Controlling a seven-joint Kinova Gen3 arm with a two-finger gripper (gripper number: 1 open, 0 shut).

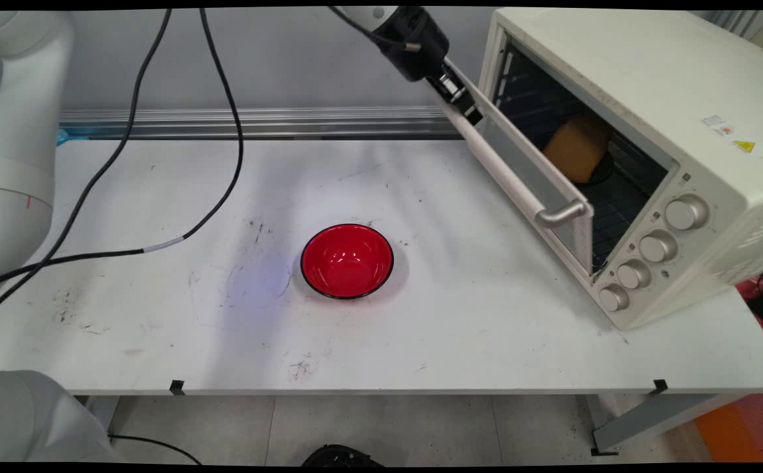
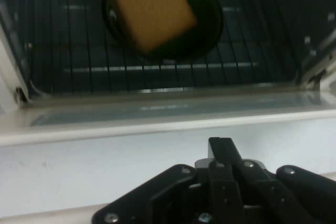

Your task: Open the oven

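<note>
My gripper (image 1: 468,113) is up at the back right, shut, with its tips against the top edge of the toaster oven's door (image 1: 526,177). The door hangs part-way open, tilted outward, its handle (image 1: 559,215) facing the table. In the hand view the closed fingers (image 2: 221,148) rise in front of the door's white edge (image 2: 157,166). Beyond it, on the wire rack (image 2: 157,77), lies a yellow-orange block (image 2: 152,9) resting on a round black dish (image 2: 207,22). The block (image 1: 578,148) also shows through the oven opening in the main view.
The cream toaster oven (image 1: 683,98) fills the table's right side, several knobs (image 1: 657,246) on its front. A red bowl (image 1: 347,260) with a black rim stands mid-table. Black cables (image 1: 224,131) hang over the left half of the table.
</note>
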